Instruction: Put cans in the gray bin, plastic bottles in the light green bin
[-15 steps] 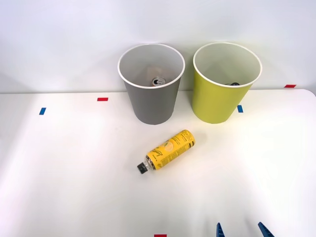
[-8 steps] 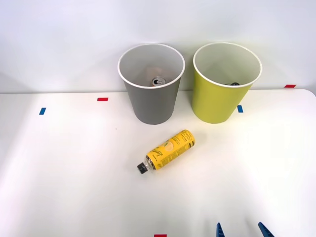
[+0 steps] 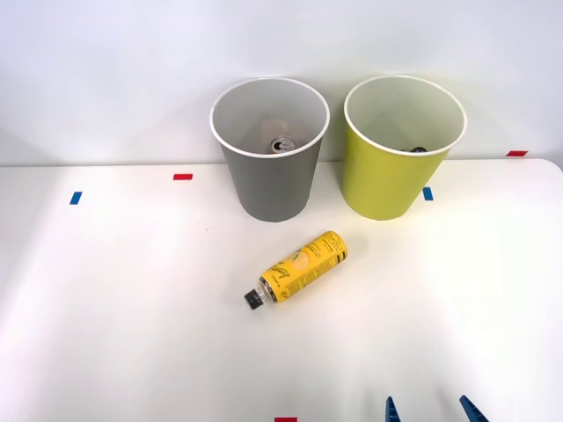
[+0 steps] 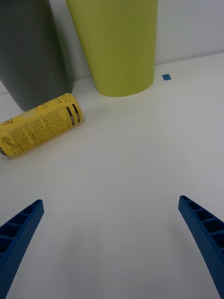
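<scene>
A yellow-labelled plastic bottle (image 3: pixel 297 270) lies on its side on the white desk (image 3: pixel 114 299), black cap toward the robot, just before the gray bin (image 3: pixel 270 149). A can (image 3: pixel 281 145) rests inside that bin. The light green bin (image 3: pixel 403 148) stands beside it. The right hand (image 3: pixel 426 411) hovers spread wide, empty, near the desk's front edge.

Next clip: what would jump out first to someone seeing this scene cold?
The yellow plastic bottle lying on its side in the middle of the white table, black cap toward the robot. Behind it stand the gray bin, with a can end showing at its bottom, and to its right the light green bin. The right gripper sits at the near edge, jaws open.
</scene>
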